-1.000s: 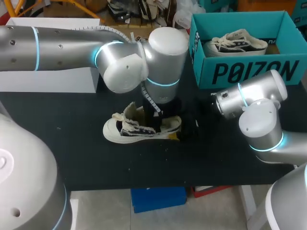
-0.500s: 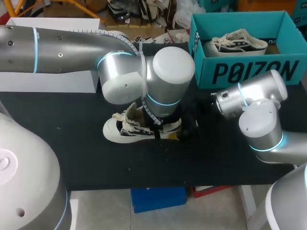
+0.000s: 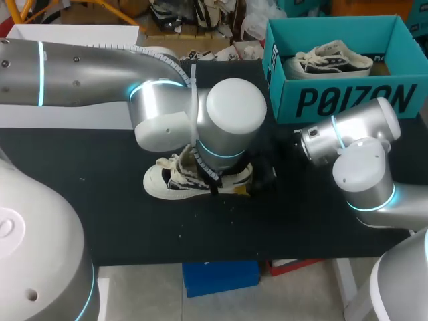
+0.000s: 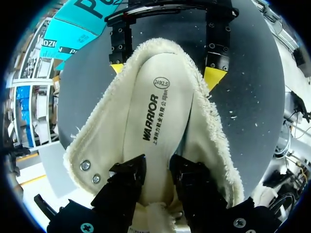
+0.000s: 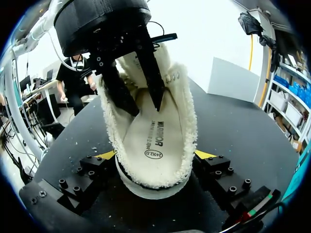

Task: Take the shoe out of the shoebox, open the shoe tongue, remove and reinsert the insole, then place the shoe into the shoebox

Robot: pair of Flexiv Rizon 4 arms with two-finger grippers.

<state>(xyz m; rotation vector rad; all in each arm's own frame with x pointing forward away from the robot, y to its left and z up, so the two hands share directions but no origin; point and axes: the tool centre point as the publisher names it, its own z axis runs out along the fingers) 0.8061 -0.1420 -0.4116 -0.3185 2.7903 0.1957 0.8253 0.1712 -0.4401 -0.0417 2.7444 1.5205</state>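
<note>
Right now the shoe [image 3: 164, 184] lies mid-table [image 3: 100, 221], heel clamped by my right gripper [image 5: 155, 155], long axis running away from it, while my nearer left gripper [image 4: 158, 167], fingers narrowly apart, hangs inside the opening just above the insole [image 4: 155, 111].

Cream shoe [image 3: 158, 182] on the black table [image 3: 100, 214], seemingly upright, beneath the left arm [image 3: 231, 117]

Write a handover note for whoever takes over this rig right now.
The left gripper is open, its fingers down inside the shoe at the insole, gripping nothing visible. The right gripper is shut on the shoe's heel. The shoe lies on the table, outside the shoebox, which holds a second shoe. Done: shoe out, opening spread. Left: insole out and back, unless already done, then shoe into shoebox.
</note>
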